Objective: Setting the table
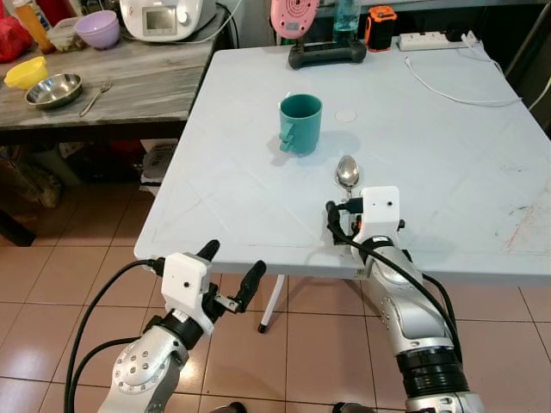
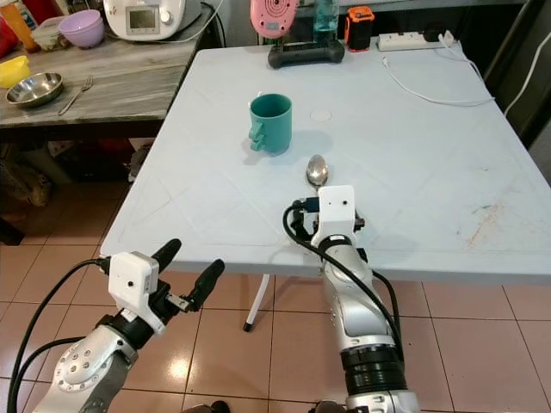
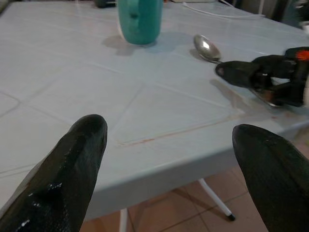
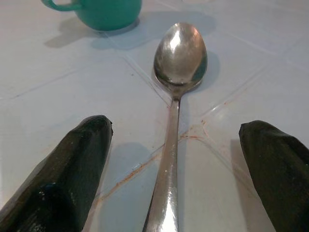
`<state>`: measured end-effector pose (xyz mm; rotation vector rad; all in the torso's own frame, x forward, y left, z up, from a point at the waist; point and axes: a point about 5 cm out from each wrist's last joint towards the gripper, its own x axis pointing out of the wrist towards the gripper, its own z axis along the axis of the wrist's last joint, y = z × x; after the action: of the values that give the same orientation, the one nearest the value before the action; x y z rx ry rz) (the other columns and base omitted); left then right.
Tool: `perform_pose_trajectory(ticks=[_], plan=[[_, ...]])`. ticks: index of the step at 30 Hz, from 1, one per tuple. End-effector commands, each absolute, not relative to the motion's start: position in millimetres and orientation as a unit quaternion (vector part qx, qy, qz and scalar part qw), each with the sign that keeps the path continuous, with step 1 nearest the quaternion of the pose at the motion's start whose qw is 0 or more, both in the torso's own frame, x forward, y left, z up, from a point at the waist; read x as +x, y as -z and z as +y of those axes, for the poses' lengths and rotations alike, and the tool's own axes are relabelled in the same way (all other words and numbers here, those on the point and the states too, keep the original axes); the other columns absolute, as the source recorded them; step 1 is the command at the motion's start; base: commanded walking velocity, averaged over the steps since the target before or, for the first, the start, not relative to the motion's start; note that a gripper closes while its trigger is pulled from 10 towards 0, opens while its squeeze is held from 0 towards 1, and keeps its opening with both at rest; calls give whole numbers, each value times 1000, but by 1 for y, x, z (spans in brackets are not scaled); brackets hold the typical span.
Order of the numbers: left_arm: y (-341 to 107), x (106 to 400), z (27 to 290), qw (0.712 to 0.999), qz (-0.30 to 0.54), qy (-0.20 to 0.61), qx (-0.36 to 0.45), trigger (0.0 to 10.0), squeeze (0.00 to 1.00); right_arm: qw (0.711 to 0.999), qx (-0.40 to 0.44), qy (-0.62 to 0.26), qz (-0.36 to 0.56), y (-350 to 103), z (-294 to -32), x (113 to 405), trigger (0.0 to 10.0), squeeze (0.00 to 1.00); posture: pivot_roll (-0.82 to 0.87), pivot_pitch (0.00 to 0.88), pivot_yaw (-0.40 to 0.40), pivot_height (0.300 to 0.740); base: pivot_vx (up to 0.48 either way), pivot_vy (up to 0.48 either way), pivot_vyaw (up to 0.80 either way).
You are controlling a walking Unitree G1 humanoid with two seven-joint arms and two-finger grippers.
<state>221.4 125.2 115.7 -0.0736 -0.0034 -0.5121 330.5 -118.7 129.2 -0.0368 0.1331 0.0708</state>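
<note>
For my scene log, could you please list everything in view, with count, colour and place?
Mug: one, teal, mid white table.
Spoon: one, silver, lying flat beside mug.
Power strip: one, white, far table edge, cable trailing.
Fan: one, pink, on black base, far edge.
Side table: one, grey wood, holding steel bowl, yellow bowl, purple bowl, fork, white cooker.
Left gripper: open, before table edge.
Right gripper: open, straddling spoon handle.
</note>
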Motion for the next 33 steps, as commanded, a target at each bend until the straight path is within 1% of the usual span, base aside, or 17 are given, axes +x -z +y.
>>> perform_pose_trajectory(ticks=[1, 5, 11, 12, 13, 14, 20, 33], plan=[[-118, 219, 127, 964, -1, 262, -36, 10000, 0, 996, -13, -38, 77, -128, -113, 333, 10000, 0, -73, 179, 108, 740, 0, 0, 0], [-119, 220, 125, 960, 0, 279, -38, 10000, 0, 996, -9, -49, 81, -130, -105, 338, 10000, 0, -77, 178, 108, 740, 0, 0, 0], [-121, 223, 126, 960, -2, 280, -34, 10000, 0, 994, -16, -53, 96, -130, -96, 346, 10000, 0, -77, 180, 108, 740, 0, 0, 0], [-121, 223, 126, 959, -1, 280, -34, 10000, 0, 993, -16, -50, 105, -128, -95, 346, 7294, 0, -75, 183, 108, 740, 0, 0, 0], [-121, 222, 126, 959, 0, 281, -34, 10000, 0, 992, -17, -46, 112, -127, -94, 347, 7294, 0, -74, 183, 106, 740, 0, 0, 0], [-120, 222, 126, 959, 1, 281, -34, 10000, 0, 992, -17, -43, 117, -126, -95, 347, 0, 0, -73, 183, 105, 740, 0, 0, 0], [-119, 220, 125, 959, 4, 282, -36, 10000, 0, 990, -16, -23, 135, -121, -100, 346, 0, 0, -72, 180, 105, 740, 0, 0, 0], [-119, 221, 125, 957, 7, 288, -34, 10000, 0, 985, 2, 20, 174, -112, -126, 342, 0, 0, -82, 175, 110, 740, 0, 0, 0]])
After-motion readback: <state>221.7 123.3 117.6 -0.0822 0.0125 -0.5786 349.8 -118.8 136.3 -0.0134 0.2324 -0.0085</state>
